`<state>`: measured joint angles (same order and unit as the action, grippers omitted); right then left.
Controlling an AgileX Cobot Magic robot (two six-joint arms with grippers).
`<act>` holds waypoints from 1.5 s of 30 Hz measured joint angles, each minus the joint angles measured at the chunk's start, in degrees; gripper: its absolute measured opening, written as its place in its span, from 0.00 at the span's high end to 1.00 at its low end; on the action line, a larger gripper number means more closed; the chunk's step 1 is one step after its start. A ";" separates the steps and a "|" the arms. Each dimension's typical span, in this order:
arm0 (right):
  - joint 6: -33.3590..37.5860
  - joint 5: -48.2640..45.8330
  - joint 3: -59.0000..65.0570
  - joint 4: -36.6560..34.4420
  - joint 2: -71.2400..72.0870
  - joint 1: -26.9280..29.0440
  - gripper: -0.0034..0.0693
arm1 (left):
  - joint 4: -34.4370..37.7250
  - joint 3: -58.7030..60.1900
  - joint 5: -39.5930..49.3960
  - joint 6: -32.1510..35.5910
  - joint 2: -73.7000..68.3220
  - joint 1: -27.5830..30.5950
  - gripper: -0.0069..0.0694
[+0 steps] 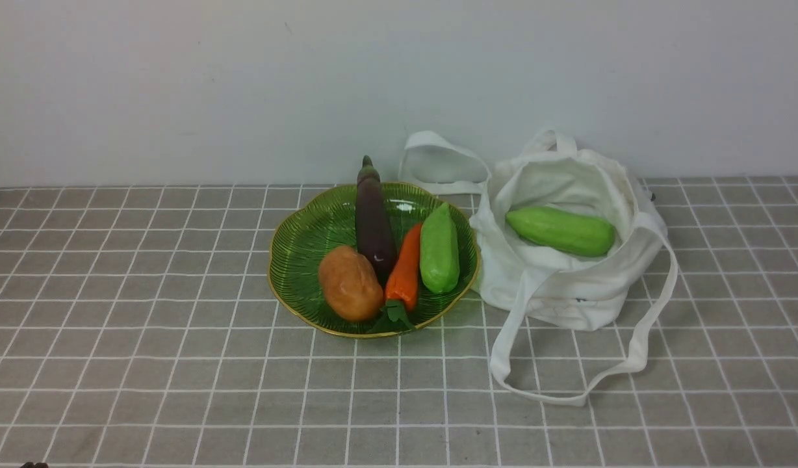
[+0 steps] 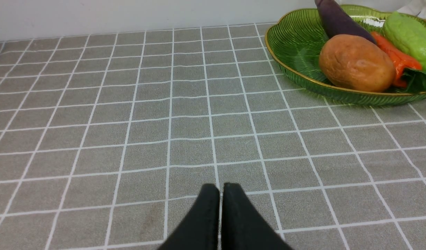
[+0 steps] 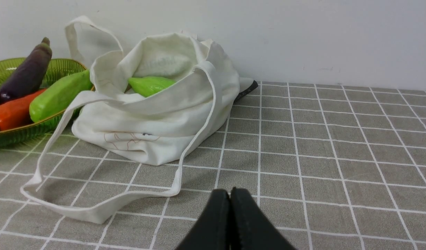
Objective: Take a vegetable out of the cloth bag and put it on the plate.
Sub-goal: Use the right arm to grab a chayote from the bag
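Closest in, both pairs of black jaws are pressed together and grip nothing, the left jaws and right jaws each low over the worktop (image 2: 129,132). What I want is the green gourd (image 1: 560,231), lying on its side in the open mouth of the cloth bag (image 1: 568,292), just right of the plate (image 1: 301,253).

My right side is nearer, so I would spread those jaws first. Then I would drop through the mouth and close across the gourd's short width near its middle, keeping clear of the rim and the loose strap (image 1: 639,338). The gourd looks smooth, waxy and tapered, so probably slippery. The bag is limp, creased cloth. The plate is ribbed green glass with a gold edge, and its left part is bare.
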<state>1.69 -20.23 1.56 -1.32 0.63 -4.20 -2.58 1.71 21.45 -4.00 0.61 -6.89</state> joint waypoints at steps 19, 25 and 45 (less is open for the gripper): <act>-6.30 -0.80 -0.01 -36.20 0.00 0.00 0.97 | 0.00 0.00 0.00 0.00 0.00 0.00 0.92; -6.34 0.71 -0.07 -47.56 0.00 0.00 0.97 | 0.00 0.00 0.00 0.00 0.00 0.00 0.92; 11.20 -6.43 -35.56 -25.35 -48.52 0.00 0.97 | 0.00 0.00 0.00 0.00 0.00 0.00 0.92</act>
<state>12.90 -26.66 -34.00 -26.67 -47.88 -4.20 -2.58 1.71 21.45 -4.00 0.61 -6.89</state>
